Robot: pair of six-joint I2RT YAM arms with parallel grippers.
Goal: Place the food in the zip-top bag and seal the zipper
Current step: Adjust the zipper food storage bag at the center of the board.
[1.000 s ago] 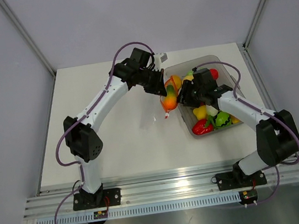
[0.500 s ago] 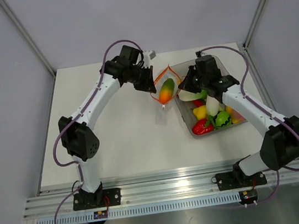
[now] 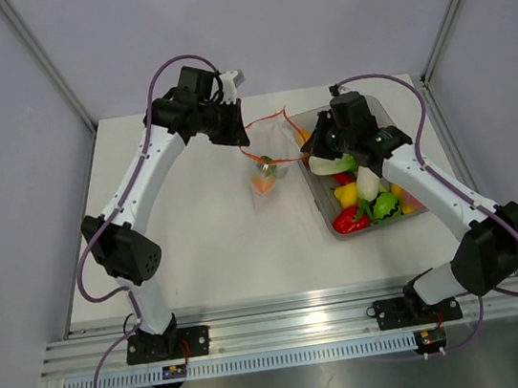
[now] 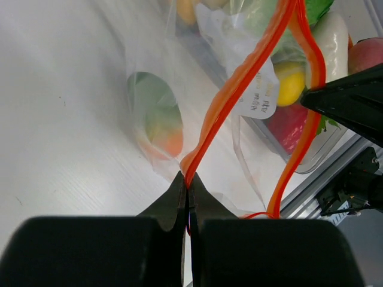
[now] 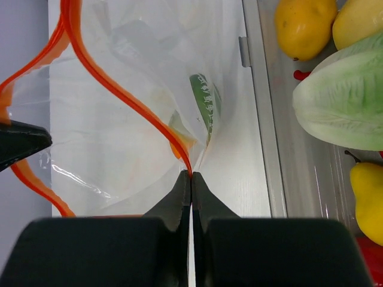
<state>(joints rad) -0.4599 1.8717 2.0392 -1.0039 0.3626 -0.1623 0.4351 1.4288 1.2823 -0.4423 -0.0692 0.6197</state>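
The clear zip-top bag (image 3: 268,154) hangs over the table between my two grippers, its mouth open. My left gripper (image 3: 237,135) is shut on the left side of the red-orange zipper (image 4: 239,84). My right gripper (image 3: 309,144) is shut on the zipper's (image 5: 119,89) other side. One orange-and-green piece of food (image 3: 264,178) lies in the bag's bottom, also visible through the plastic as the bagged food (image 4: 157,116) in the left wrist view. More food (image 3: 367,196) sits in the grey tub (image 3: 323,206) under my right arm.
In the tub lie a yellow lemon (image 5: 305,24), a pale green cabbage (image 5: 344,104), a yellow pear (image 5: 368,197) and a red pepper (image 3: 350,222). The tub's left wall (image 5: 263,119) runs close beside the right gripper. Grey walls enclose the table.
The right gripper has shut on the zipper's right side. The left arm has pulled back and to the left, stretching the bag's mouth, and the food has sunk lower in the bag.
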